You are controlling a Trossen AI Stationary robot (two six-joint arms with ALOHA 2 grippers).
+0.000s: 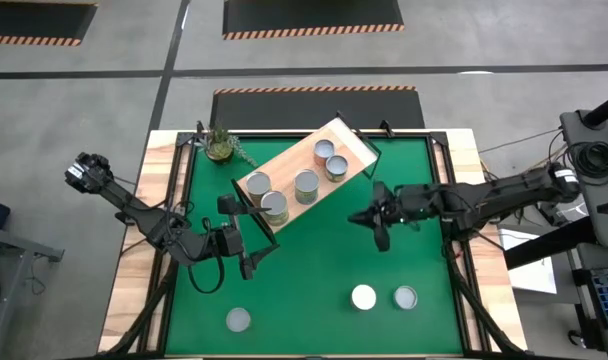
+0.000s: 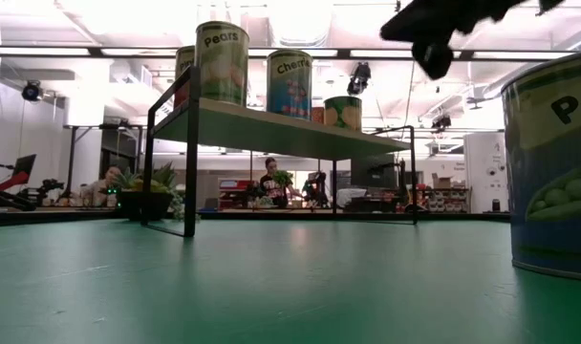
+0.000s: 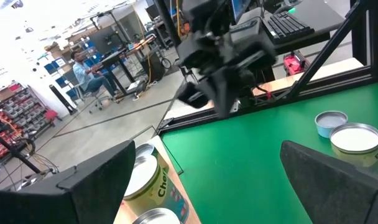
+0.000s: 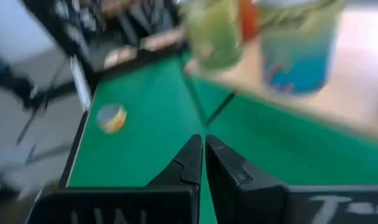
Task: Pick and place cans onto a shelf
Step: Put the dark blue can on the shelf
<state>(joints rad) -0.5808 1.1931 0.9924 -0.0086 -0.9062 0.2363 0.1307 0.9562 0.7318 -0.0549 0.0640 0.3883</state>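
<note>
The light-wood shelf [image 1: 346, 140] stands slantwise at the back middle of the green mat. Several cans stand on it, among them one at its near left end [image 1: 274, 206] and one at its far right end [image 1: 324, 150]. In the low view they show on the board, labelled Pears [image 2: 222, 62] and Cherries [image 2: 289, 84]. Three cans stand on the mat near the front edge [image 1: 239, 319], [image 1: 363, 297], [image 1: 405, 297]. My left gripper [image 1: 244, 236] is wide open and empty beside the shelf's near left end. My right gripper [image 1: 362, 218] is shut and empty, above the mat right of the shelf.
A small potted plant [image 1: 220, 145] stands at the far left corner of the mat. One can [image 2: 553, 172] stands close to the low camera. Black frame bars run along the mat's edges [image 1: 454, 250]. Bare mat [image 1: 314, 270] lies between the two grippers and the front cans.
</note>
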